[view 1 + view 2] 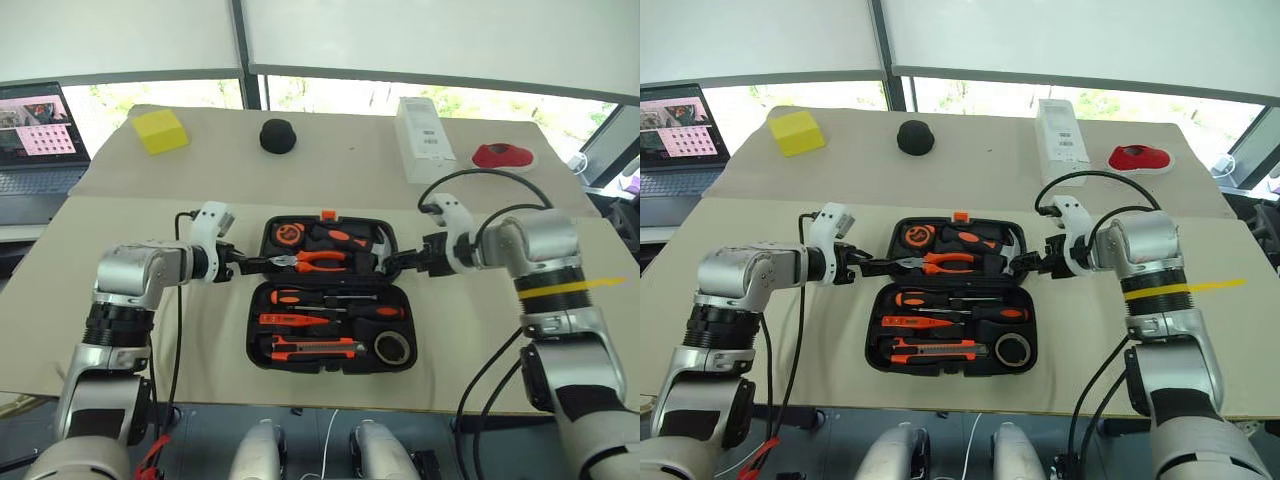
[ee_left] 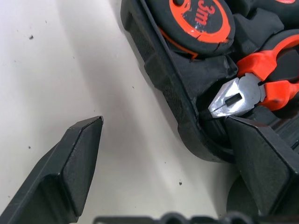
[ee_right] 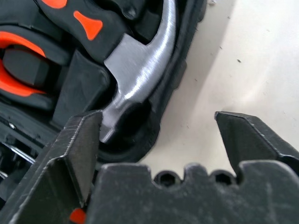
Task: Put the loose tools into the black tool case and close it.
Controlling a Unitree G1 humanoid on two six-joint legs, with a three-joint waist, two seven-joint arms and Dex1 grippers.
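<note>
Two halves of the black tool case [image 1: 330, 295] lie open and flat on the table [image 1: 130, 250], right in front of me. The lid half is at 12 o'clock and the tray half is at 6 o'clock. The fold line between them runs from 9 o'clock to 3 o'clock.

All the loose tools look to be in their slots already. I see two screwdrivers [image 1: 335, 298] near the fold, the slim orange tester [image 1: 295, 320] under them, the utility knife [image 1: 318, 348] at the 6 o'clock edge and the small tape roll [image 1: 394, 348] in the 5 o'clock corner. The pliers [image 1: 318, 261], hammer [image 3: 140, 74] and tape measure [image 1: 288, 234] sit in the lid half.

So I think the only job left is to shut the case. For that, the lid must swing over the fold line toward me.

My left gripper [image 1: 247, 264] is at the 9 o'clock end of the lid, near the fold. It is wide open and holds nothing. One finger [image 2: 70, 168] is out over the bare table, and the other is over the lid rim by the pliers' nose.

My right gripper [image 1: 402, 262] is at the 3 o'clock end of the lid. It is open wide too, with nothing in it. One finger [image 3: 77, 154] is over the rim by the hammer head and the other hangs over the table.

Both arms are about as near as each other. I cannot tell if any finger is touching the rim yet.
</note>
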